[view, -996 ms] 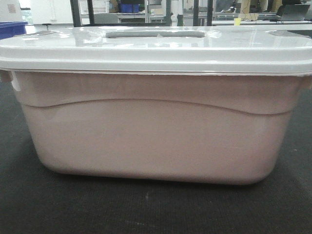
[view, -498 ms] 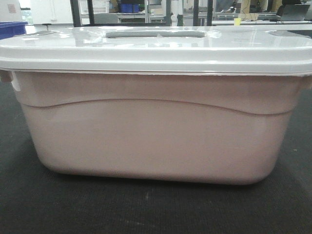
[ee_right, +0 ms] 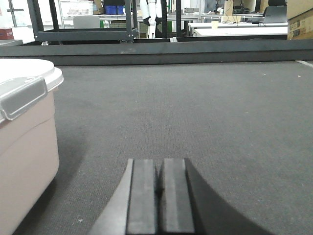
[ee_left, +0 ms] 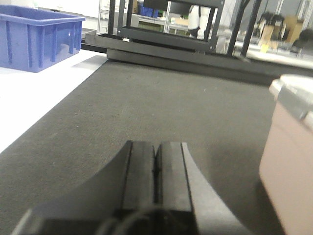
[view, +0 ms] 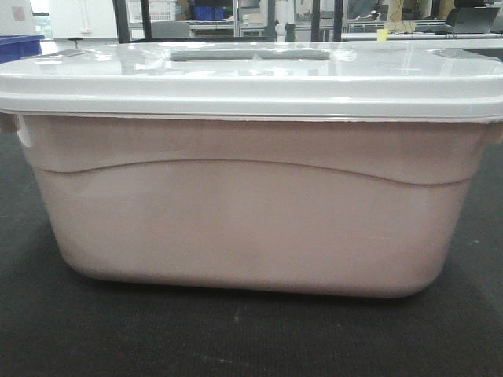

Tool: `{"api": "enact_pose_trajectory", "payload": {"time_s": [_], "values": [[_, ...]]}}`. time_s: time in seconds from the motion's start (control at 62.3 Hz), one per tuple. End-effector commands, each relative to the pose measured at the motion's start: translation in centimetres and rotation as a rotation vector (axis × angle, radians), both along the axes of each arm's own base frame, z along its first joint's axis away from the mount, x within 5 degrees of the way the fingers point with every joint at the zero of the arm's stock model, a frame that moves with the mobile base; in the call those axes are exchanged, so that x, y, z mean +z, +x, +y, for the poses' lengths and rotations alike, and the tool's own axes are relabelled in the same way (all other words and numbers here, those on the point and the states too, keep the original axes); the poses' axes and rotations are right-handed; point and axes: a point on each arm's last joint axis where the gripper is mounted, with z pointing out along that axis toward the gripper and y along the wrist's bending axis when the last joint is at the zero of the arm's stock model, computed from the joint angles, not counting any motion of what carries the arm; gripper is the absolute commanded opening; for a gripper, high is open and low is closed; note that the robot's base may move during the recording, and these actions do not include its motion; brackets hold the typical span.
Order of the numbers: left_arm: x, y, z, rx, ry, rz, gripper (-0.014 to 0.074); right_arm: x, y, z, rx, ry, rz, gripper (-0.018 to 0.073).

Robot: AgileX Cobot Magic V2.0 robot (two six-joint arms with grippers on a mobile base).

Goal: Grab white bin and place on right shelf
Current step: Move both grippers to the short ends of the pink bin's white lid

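Observation:
The white bin fills the front view: a pinkish translucent tub with a wavy side ridge and a glossy white lid with a recessed handle. It rests on dark carpet. In the left wrist view my left gripper is shut and empty, low over the carpet, with the white bin's end to its right. In the right wrist view my right gripper is shut and empty too, and the white bin's other end with a grey latch lies to its left. The right shelf is out of view.
A blue bin sits on a white surface at the far left. Black-framed racks and a low dark ledge border the carpet's far edge. Desks and boxes stand further back.

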Motion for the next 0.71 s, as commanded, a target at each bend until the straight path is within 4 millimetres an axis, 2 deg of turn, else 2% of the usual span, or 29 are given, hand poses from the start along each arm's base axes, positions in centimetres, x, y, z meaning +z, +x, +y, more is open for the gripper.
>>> {"api": "enact_pose_trajectory", "payload": {"time_s": [0.0,0.128,0.257,0.353,0.434,0.53,0.691], "values": [[0.6,-0.2,0.4,0.042,-0.047,-0.110,-0.0127,1.2,-0.2,-0.1,-0.011,-0.003,-0.128,0.0071],[1.6,-0.4,0.8,0.081,-0.053,-0.209,-0.0127,1.7,-0.4,-0.2,-0.018,-0.002,-0.192,0.0071],[4.0,-0.9,0.9,0.101,-0.015,-0.322,-0.0127,3.9,-0.9,-0.2,-0.023,-0.003,-0.285,0.0071],[7.6,-1.7,0.4,0.075,0.149,-0.349,-0.0126,7.1,-1.8,-0.1,-0.019,-0.004,-0.356,0.0071],[10.8,-2.3,0.1,0.072,0.293,-0.324,-0.0126,10.6,-2.7,0.0,-0.012,-0.006,-0.394,0.0071],[14.9,-2.7,0.1,0.060,0.302,-0.286,-0.0124,14.3,-3.2,0.1,-0.003,-0.008,-0.389,0.0071],[18.9,-1.5,-0.2,0.009,0.294,-0.105,-0.0092,18.4,-1.8,0.1,0.001,-0.008,-0.357,0.0132]]}}
